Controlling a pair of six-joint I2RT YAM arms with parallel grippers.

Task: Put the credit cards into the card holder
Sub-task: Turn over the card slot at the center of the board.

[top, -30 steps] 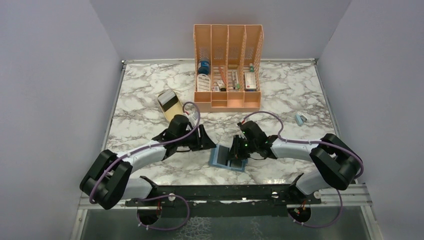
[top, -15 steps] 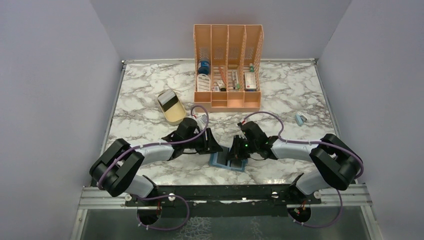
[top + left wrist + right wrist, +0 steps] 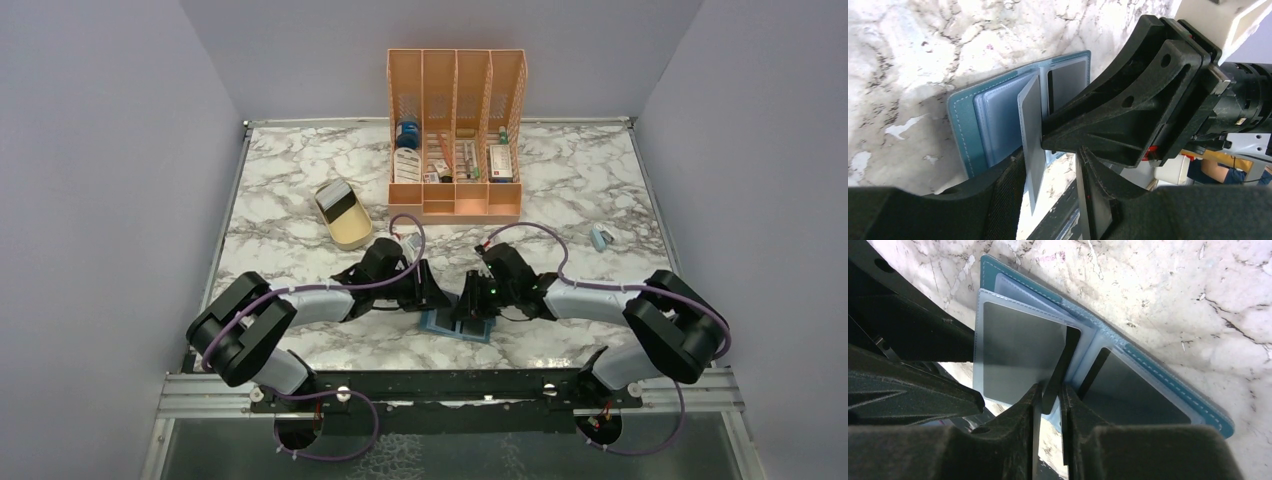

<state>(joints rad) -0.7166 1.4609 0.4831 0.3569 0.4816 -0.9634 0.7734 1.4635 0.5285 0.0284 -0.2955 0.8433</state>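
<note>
Right wrist view: a dark inner flap of the open card holder [image 3: 1093, 332] is raised at the gripper's fingers.
The card holder is laid flat by the middle of the near edge of the marble table [image 3: 300, 200], with its long side running left to right. It is right under the right gripper [image 3: 1050, 405], which is the nearer one and is almost closed at the raised flap. The left gripper [image 3: 1048, 200] is seen half open just beside it, with nothing held. An orange organiser [image 3: 456, 130] is stood at the far edge. Plain grey walls are seen all around.
</note>
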